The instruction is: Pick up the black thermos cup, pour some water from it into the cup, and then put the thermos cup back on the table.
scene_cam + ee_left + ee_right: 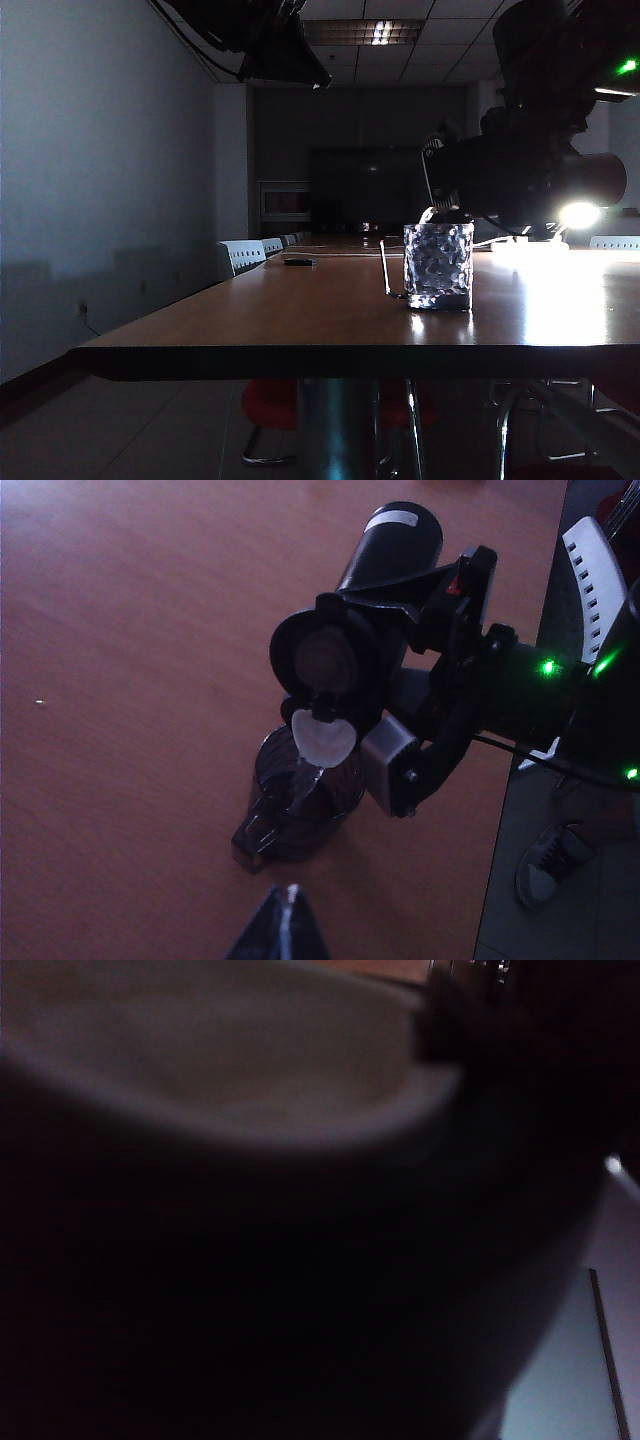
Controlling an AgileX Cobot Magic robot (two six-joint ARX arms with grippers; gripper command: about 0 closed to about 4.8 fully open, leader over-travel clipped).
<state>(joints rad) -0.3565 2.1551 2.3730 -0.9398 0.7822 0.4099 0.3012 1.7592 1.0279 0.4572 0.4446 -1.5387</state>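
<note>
One black thermos cup (pixel 385 580) in right hand (pixel 440 630) tilts over one cup (pixel 300 805); left hand (pixel 285 935) closed.

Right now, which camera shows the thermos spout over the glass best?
The left wrist view: the black thermos cup, held by the right gripper, tips over the cup. The exterior view shows it side-on and dark; the right wrist view is just blur.
</note>
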